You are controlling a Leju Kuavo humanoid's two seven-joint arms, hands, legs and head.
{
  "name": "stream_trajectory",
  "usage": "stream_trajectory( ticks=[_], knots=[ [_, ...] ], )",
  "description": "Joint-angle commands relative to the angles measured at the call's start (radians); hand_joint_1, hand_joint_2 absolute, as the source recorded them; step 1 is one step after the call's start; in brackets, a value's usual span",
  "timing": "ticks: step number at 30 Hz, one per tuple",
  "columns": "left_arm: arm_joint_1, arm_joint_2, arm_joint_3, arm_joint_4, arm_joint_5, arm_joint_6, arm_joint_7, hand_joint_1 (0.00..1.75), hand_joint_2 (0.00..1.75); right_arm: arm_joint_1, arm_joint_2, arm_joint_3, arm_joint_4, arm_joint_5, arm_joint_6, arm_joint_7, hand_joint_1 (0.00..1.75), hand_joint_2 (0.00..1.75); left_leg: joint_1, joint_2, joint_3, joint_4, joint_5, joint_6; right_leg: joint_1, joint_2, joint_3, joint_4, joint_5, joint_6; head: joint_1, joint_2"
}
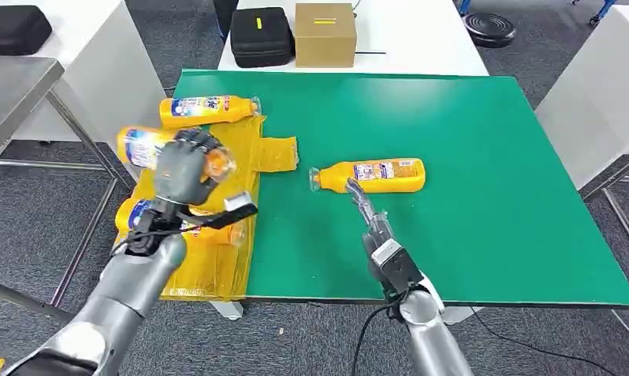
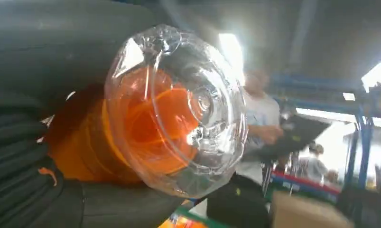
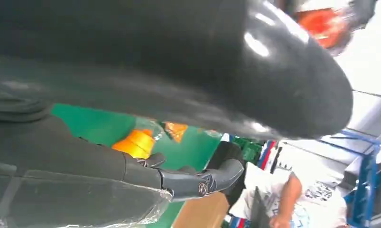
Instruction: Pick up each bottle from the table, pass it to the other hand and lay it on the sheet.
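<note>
My left hand [image 1: 182,171] grips an orange bottle [image 1: 141,146] with a blue-and-white label and holds it above the yellow sheet [image 1: 205,270], which hangs over the table's left edge. In the left wrist view the held bottle's clear cap [image 2: 179,109] sits close to the camera between dark fingers [image 2: 17,156]. Two more orange bottles lie on the sheet, one at its far end [image 1: 209,108] and one under my left arm [image 1: 135,213]. Another bottle [image 1: 377,174] lies on the green mat [image 1: 468,157]. My right hand [image 1: 371,218] stretches out flat, its fingertips well above the table, holding nothing.
A black case [image 1: 260,35] and a cardboard box [image 1: 324,34] stand on the white table behind the mat. A metal table [image 1: 13,86] is to the left. A person in a white shirt [image 2: 259,118] stands beyond the table.
</note>
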Motion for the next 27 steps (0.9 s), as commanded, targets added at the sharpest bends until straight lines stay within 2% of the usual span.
stream_trajectory(
  ticks=[1, 4, 9, 14, 24, 27],
  knots=[
    [-0.188, -0.027, -0.315, 0.423, -0.292, 0.019, 0.154, 1.75, 1.75, -0.081, -0.034, 0.036, 0.016, -0.001, 0.039, -0.004, 0.00, 0.00, 0.003, -0.001, 0.005, 0.002, -0.003, -0.003, 0.003, -0.002, 0.006, 0.001, -0.003, -0.003, 0.000, 0.000],
    [-0.207, -0.037, -0.376, 0.465, -0.292, 0.010, 0.162, 1.75, 1.75, -0.073, -0.040, 0.052, -0.006, -0.002, 0.051, -0.010, 0.00, 0.00, 0.002, -0.001, 0.003, 0.001, -0.002, -0.002, 0.002, -0.002, 0.004, 0.001, -0.002, -0.002, 0.000, 0.000],
    [-0.217, -0.066, -0.391, 0.491, -0.289, -0.002, 0.143, 1.75, 1.75, -0.054, -0.047, 0.065, -0.031, 0.003, 0.054, -0.009, 0.00, 0.00, 0.002, -0.001, 0.004, 0.002, -0.003, -0.002, 0.003, -0.002, 0.005, 0.001, -0.003, -0.002, 0.000, 0.000],
    [-0.241, -0.082, -0.439, 0.511, -0.292, -0.049, 0.142, 1.75, 1.75, 0.009, -0.057, 0.077, -0.121, 0.017, 0.053, -0.009, 0.00, 0.00, 0.002, -0.002, 0.002, 0.002, -0.002, -0.002, 0.002, -0.003, 0.003, 0.000, -0.002, -0.002, 0.000, 0.000],
    [-0.258, -0.100, -0.403, 0.538, -0.255, -0.140, 0.143, 1.75, 1.75, 0.020, -0.063, 0.080, -0.146, 0.017, 0.044, 0.000, 0.00, 0.00, 0.003, 0.000, 0.003, 0.002, -0.003, -0.003, 0.003, -0.001, 0.004, 0.001, -0.002, -0.002, 0.000, 0.000],
    [-0.287, -0.105, -0.371, 0.544, -0.248, -0.197, 0.195, 1.75, 1.75, -0.007, -0.052, 0.077, -0.136, 0.023, 0.048, 0.006, 0.00, 0.00, 0.002, 0.000, 0.001, 0.003, -0.002, -0.002, 0.003, -0.001, 0.002, 0.001, -0.002, -0.002, 0.000, 0.000]
  ],
)
